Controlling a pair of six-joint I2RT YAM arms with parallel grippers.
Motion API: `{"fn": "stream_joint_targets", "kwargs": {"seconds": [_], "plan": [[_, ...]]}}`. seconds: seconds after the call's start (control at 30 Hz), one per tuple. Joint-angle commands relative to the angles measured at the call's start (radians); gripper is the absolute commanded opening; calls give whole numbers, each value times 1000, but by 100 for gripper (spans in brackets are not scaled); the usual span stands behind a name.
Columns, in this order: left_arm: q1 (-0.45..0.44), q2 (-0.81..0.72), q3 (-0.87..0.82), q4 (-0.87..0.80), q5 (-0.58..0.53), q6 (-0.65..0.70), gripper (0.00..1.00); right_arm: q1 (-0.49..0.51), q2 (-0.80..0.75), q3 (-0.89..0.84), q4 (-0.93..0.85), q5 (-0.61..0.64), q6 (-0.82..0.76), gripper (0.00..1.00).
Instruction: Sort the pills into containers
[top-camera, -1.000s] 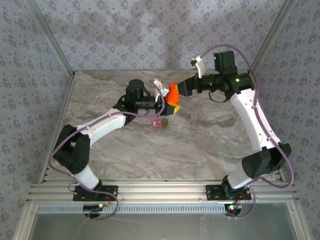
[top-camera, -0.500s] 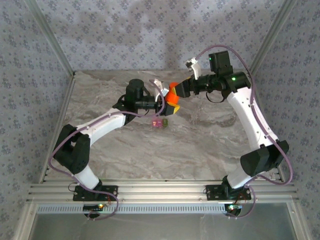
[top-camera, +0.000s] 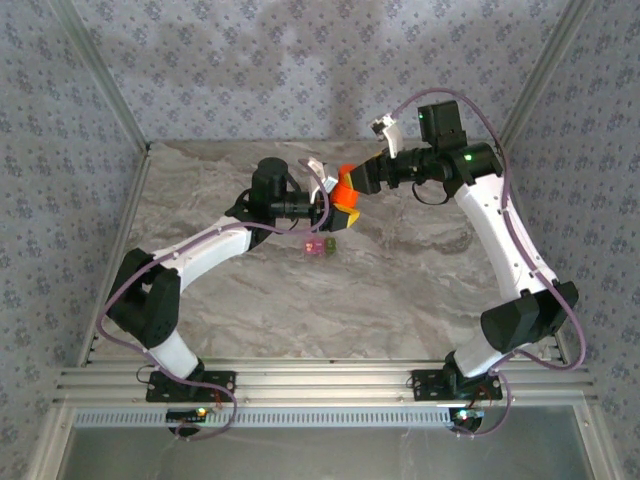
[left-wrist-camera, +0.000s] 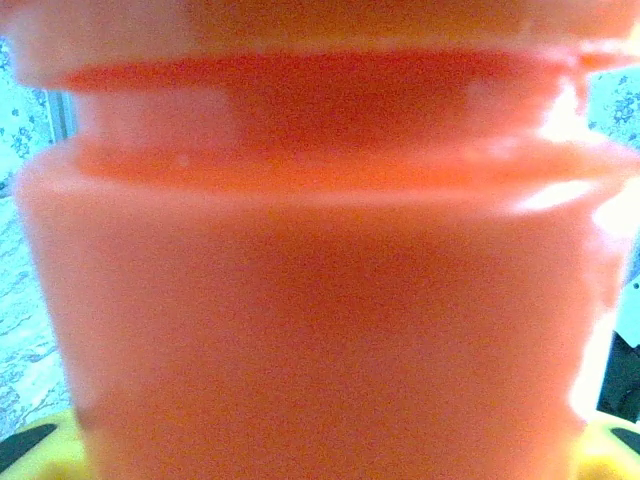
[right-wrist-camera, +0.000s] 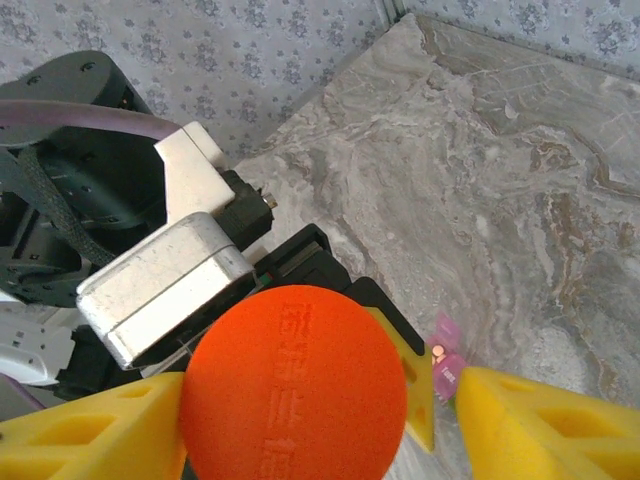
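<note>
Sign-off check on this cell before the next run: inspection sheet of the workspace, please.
Surface: marble-pattern table, no damage seen.
Job's things: pink-and-green containers sit on the table, near mid-table; pills too small to tell.
Clutter: nothing seen.
Tools: left tool shut on the orange bottle, holding it off the table; right tool open, jaws either side of the cap, gap on one side.
Cables: purple cables loop along both arms, away from the containers.
Surroundings: patterned walls; aluminium frame at the near edge.
</note>
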Motion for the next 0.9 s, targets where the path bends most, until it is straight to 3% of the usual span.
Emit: {"fn": "stream_joint_targets", "kwargs": {"seconds": [0.0,0.2,0.37,0.67,0.87], "plan": [[-4,2,41,25,35,13,0,-1,-1,27,4,2,10,66],[-3,4,45,26,26,13,0,2,-4,4,5,-1,15,51],[-8,1,36,57,-47,0,0,34,-12,-63,53,80,96,45],[-33,-33,-53,217,-276,-32,0,116,-59,-284,347,342,447,44],[-40,-30,-64,233,-299,-35,0,151,-56,-313,422,400,527,44]]}}
